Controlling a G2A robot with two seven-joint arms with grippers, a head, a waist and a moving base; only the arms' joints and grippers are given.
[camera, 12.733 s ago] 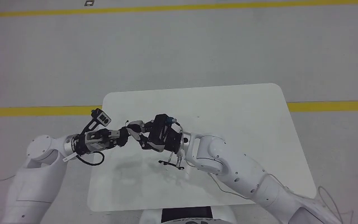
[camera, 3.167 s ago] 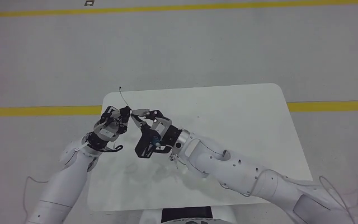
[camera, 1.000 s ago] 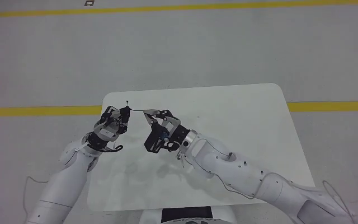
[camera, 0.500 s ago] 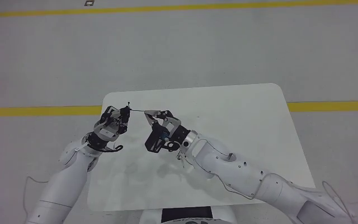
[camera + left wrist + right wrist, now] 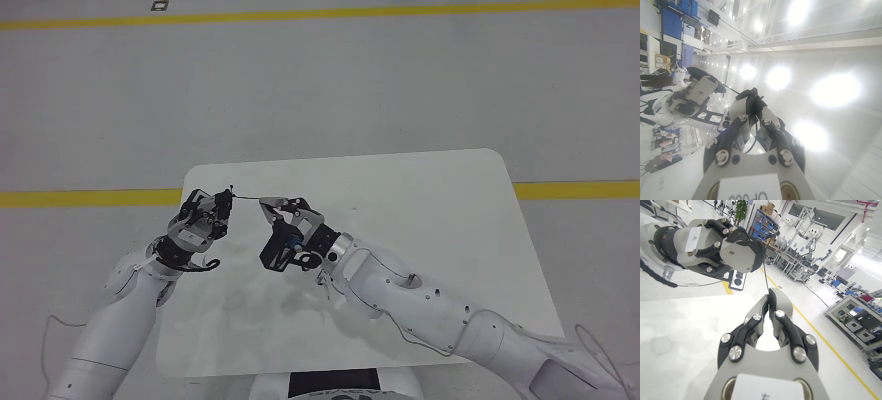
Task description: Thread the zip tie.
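The zip tie [image 5: 247,195] is a thin black strand stretched taut between my two grippers above the table's far left corner. My left gripper [image 5: 222,205] is shut on the tie's head end [image 5: 753,94], which shows dark between its black-padded fingertips. My right gripper [image 5: 769,296] is shut on the strand [image 5: 765,275], pinching it between its ribbed pads. In the right wrist view the strand runs straight from those pads to the left gripper [image 5: 745,251]. The left wrist view has the right gripper [image 5: 702,89] a short way off, with the strand [image 5: 732,90] leading to it.
The white table [image 5: 420,200] is bare around and under both arms. Its far edge and left corner [image 5: 200,172] lie close to the grippers. A grey floor with yellow lines [image 5: 560,188] surrounds the table.
Since 3.2 s ago my right gripper has drawn away to the right along the strand, and the tail that stuck up past the left gripper has shortened. Over the last second it barely shifted.
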